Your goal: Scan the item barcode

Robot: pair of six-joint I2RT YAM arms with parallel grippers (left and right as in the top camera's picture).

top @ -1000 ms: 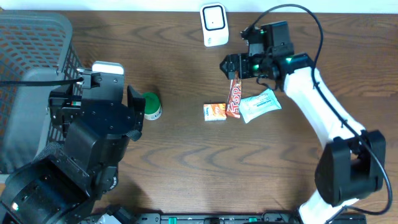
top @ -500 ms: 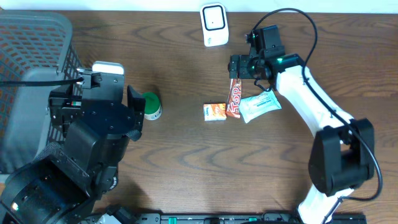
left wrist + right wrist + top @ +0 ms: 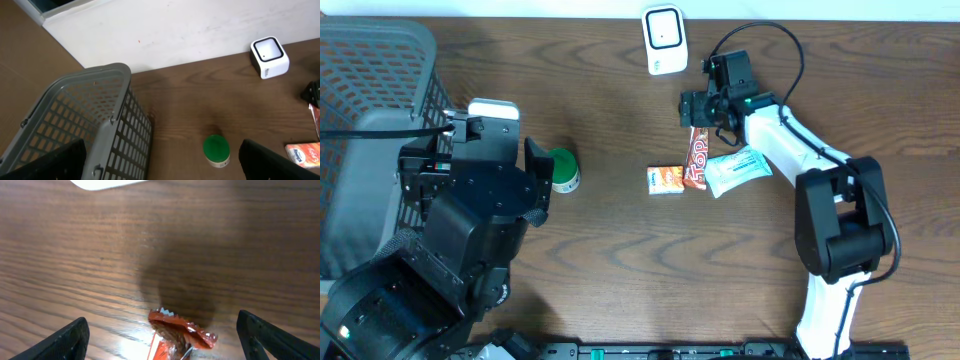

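One brown wooden table [image 3: 620, 280] carries everything. One grey mesh basket [image 3: 370, 60] stands at its left edge; the part of its inside that the left wrist view shows is bare mesh. Two arms work here. The left gripper [image 3: 160, 167] hangs high beside the basket, its jaws spread wide on nothing. The right gripper [image 3: 700, 110] hovers low over the top end of one red snack bar [image 3: 697, 160], jaws wide apart on either side of the crimped wrapper end without touching it. One white scanner [image 3: 664, 39] stands at the far edge, near that gripper. The bar lies between one white-and-teal packet [image 3: 738, 170] and one small orange box [image 3: 665, 179], touching both. One green-lidded jar [image 3: 563, 170] sits apart, nearer the basket.
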